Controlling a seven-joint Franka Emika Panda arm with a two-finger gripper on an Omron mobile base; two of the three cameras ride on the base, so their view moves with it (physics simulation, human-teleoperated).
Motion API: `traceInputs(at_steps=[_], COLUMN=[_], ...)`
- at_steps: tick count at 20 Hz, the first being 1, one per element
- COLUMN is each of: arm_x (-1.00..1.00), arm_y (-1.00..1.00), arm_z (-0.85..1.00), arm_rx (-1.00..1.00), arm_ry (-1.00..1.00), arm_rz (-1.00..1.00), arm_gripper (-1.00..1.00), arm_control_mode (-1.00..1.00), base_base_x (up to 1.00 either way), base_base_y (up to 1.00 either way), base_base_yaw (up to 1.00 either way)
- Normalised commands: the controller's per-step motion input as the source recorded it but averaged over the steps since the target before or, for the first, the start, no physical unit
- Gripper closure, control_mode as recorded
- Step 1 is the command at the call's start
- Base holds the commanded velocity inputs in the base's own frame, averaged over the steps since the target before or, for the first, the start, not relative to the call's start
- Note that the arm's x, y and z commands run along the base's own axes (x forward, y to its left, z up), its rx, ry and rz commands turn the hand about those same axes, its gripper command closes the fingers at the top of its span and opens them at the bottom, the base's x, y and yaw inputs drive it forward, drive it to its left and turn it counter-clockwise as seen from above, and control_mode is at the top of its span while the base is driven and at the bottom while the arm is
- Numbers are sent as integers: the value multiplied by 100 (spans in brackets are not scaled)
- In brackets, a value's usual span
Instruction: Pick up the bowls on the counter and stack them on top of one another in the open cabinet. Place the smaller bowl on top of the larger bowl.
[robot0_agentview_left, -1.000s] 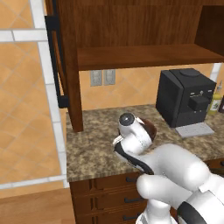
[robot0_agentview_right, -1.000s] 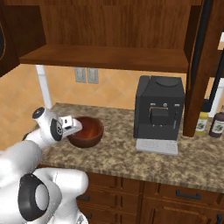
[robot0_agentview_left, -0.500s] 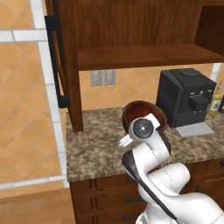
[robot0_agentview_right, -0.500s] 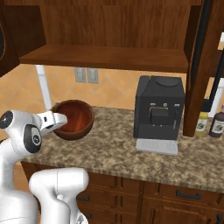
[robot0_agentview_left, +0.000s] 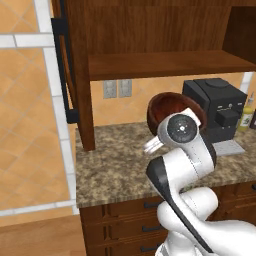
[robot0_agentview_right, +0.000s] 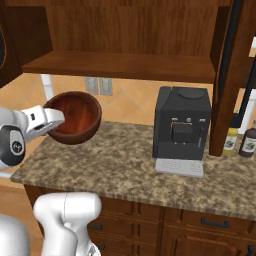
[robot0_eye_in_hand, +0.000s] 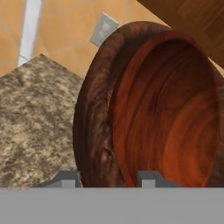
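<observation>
The larger bowl (robot0_agentview_right: 75, 117), deep and dark brown with a wood grain, hangs tilted above the counter (robot0_agentview_right: 125, 165), below the shelf (robot0_agentview_right: 120, 65) of the open cabinet. My gripper (robot0_agentview_right: 52, 120) is shut on its rim from the left. In the hand view the bowl (robot0_eye_in_hand: 162, 105) stands on edge, its wall pinched between the two fingertips (robot0_eye_in_hand: 148, 178), gripper (robot0_eye_in_hand: 107, 179). From the left base view the bowl (robot0_agentview_left: 170, 107) shows behind my wrist, over the counter (robot0_agentview_left: 115, 160) and under the shelf (robot0_agentview_left: 160, 65). The smaller bowl is inside the larger one.
A black coffee machine (robot0_agentview_right: 182, 127) stands on the counter to the right, with bottles (robot0_agentview_right: 230, 140) beyond it. The open door with its long black handle (robot0_agentview_left: 62, 70) juts out at the left. Wall outlets (robot0_agentview_left: 117, 88) sit under the shelf.
The gripper has lifted the larger bowl off the counter and raised it toward the shelf, and the bowl has tipped onto its edge as the arm rose.
</observation>
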Motion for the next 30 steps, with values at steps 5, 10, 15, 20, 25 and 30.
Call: traceInputs(at_steps=[5, 10, 15, 20, 25, 30], arm_x=[1, 7, 26, 89, 100, 90], arm_y=[0, 0, 0, 1, 12, 4], arm_z=[100, 100, 55, 12, 16, -11], arm_rx=[0, 0, -3, 0, -5, -12], arm_ry=[0, -10, -24, 0, 6, 0], arm_rz=[11, 26, 18, 0, 0, 0], arm_gripper=[100, 100, 100, 100, 100, 100], arm_control_mode=[-100, -100, -100, -100, -100, -100], base_base_x=[0, 0, 0, 0, 0, 0], base_base_y=[0, 0, 0, 0, 0, 0], base_base_yaw=[0, 0, 0, 0, 0, 0])
